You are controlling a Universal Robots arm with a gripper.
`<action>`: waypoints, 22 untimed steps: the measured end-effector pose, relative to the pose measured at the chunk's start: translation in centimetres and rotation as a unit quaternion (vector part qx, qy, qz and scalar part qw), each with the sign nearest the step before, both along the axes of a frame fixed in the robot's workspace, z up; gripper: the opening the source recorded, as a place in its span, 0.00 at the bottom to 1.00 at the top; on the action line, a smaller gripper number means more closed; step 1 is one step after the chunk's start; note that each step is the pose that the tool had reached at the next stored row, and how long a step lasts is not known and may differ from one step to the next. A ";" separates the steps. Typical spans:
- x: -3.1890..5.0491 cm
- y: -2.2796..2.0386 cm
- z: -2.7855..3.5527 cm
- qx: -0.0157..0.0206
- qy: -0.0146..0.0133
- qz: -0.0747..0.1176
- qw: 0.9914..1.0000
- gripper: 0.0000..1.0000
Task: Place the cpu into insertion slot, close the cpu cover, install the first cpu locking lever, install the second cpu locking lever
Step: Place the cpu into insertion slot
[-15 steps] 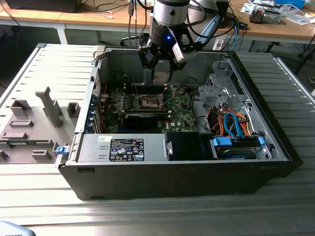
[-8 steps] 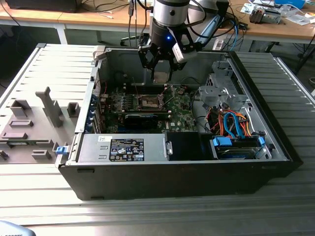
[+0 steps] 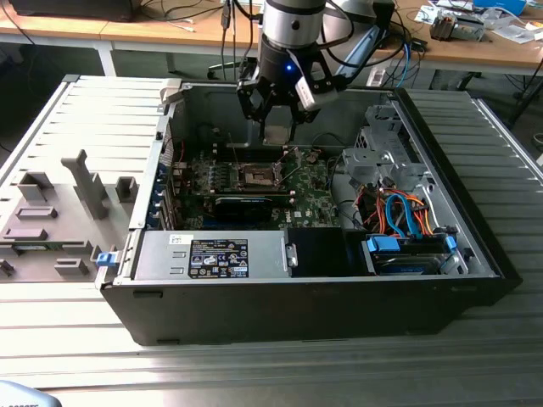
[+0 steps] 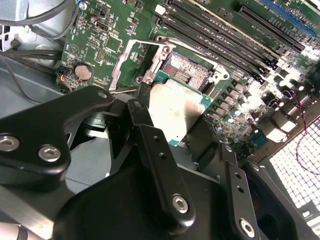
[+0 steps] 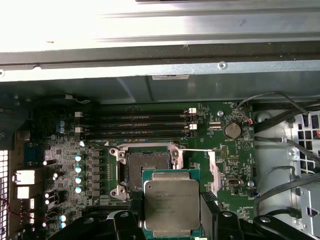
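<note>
I've got the cpu [image 5: 171, 204], silvery top up and green rim showing, pinched by two opposite edges. My fingers [image 4: 156, 150] are closed onto it, only as far apart as the chip is wide. In the exterior view the cpu [image 3: 277, 134] hangs level in the air under my wrist, well clear of the board.

Below it sits the insertion slot [image 5: 147, 166], bare and dark inside its metal frame. In the first wrist view the chip's far edge overlaps the slot's near edge, so I'm not squarely over it. The cpu cover [image 4: 125, 65] is swung open on the side toward the coin battery [image 5: 232, 131], leaving the slot uncovered. A thin lever rod [image 5: 195, 149] sticks out on that same side.

Beyond the slot run the long black memory slots [image 5: 140, 125], and the green motherboard [image 5: 235, 165] spreads around all of it. The board lies inside the open computer case [image 3: 297, 318], with a black graphics card [image 3: 242, 203] just beside the slot. Orange and blue cables [image 3: 399, 212] bunch at the exterior view's right. The case rests on the grey ribbed desk [image 3: 254, 373], and a grey parts tray [image 3: 51, 220] lies at the exterior view's left.
</note>
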State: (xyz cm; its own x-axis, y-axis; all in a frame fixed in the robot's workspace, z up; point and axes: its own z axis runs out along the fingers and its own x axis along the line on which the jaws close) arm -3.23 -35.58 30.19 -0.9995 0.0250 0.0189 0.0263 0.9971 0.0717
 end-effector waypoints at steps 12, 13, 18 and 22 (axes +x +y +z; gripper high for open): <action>-0.01 0.00 -0.05 0.000 0.000 -0.006 1.000 0.54; -0.01 0.00 -0.05 0.000 0.000 -0.008 1.000 0.54; 0.00 0.00 -0.06 -0.001 0.000 -0.026 1.000 0.54; -0.01 0.00 -0.06 -0.001 0.000 -0.035 0.999 0.54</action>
State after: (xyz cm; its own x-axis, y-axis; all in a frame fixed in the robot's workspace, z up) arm -3.24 -35.58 30.13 -0.9952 0.0958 0.0187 0.0969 0.9929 0.0696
